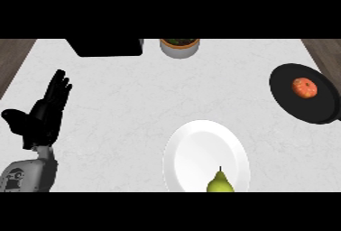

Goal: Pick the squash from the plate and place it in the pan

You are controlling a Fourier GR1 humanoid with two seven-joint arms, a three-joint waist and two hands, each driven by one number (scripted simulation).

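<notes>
Orange squash [305, 87], seemingly, lies in pan [293, 108] far right, off plate [200, 149]; placing likely done; left hand [41, 116] open, empty, resting left.

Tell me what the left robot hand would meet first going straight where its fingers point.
The left robot hand points toward the far edge of the counter, slightly rightward. Likely first: the left corner of the black block there, though height is unclear.
</notes>
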